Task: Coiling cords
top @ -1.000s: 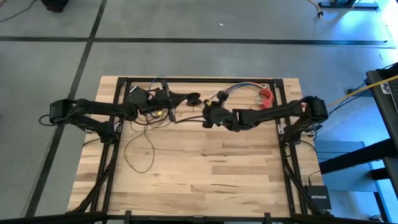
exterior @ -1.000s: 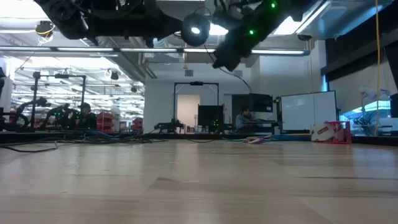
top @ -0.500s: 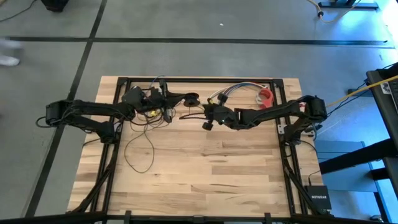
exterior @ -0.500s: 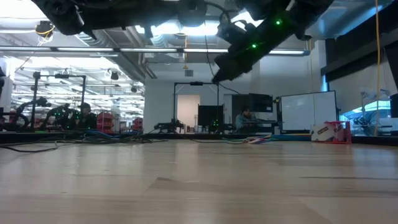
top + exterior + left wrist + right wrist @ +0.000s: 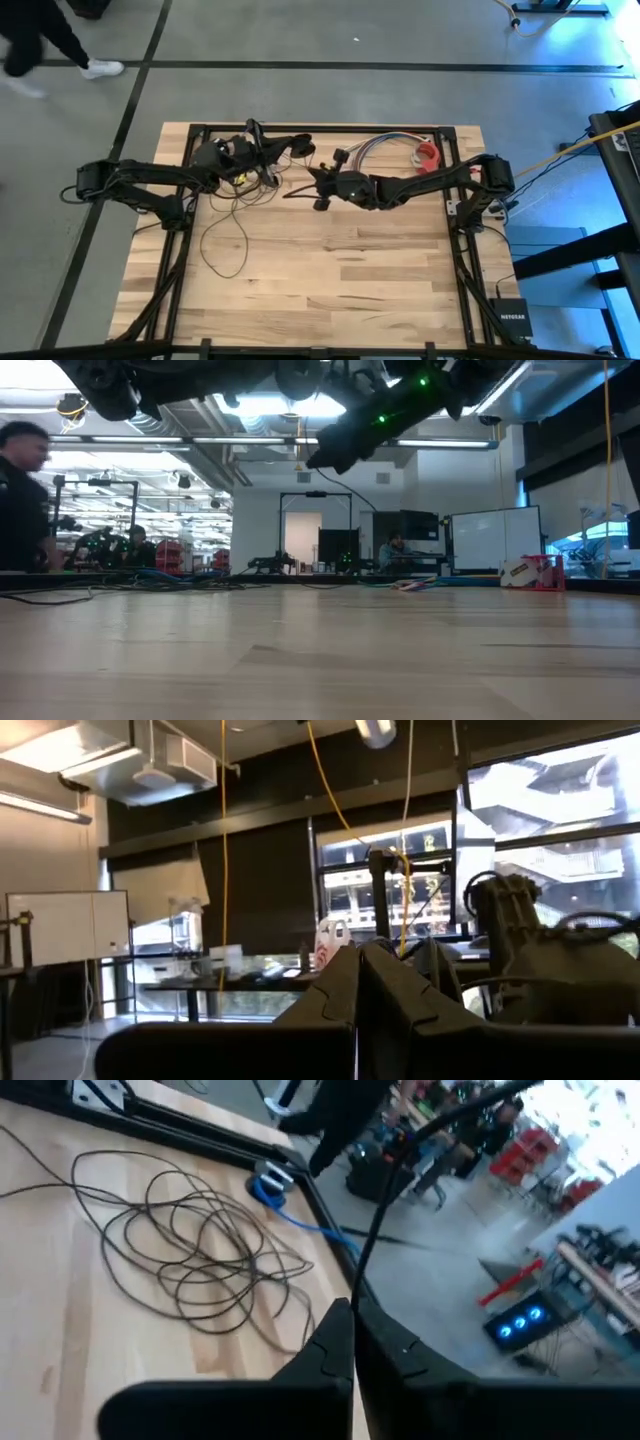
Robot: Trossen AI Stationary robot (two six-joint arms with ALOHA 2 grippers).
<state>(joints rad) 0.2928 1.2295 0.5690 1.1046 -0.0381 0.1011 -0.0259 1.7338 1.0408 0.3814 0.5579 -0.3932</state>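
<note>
from above: both arms reach to the back middle of the desk (image 5: pixel 330 270). the cord (image 5: pixel 225 225) lies in loose loops on the left half, a tangle under the left gripper (image 5: pixel 268 150) and one big loop trailing toward the front. the right gripper (image 5: pixel 318 188) hangs just right of the tangle, a strand running from it; i'd worry a pull drags the heap into a knot.

low view: both arms are up off the desk; the cord is barely visible here.

left wrist: the fingers (image 5: pixel 345 985) are pressed shut; nothing visible between them, so it may miss.

right wrist: its fingers (image 5: pixel 345 1350) are closed with a dark strand rising from them; the loops (image 5: pixel 190 1250) lie on the desk beyond.
</note>
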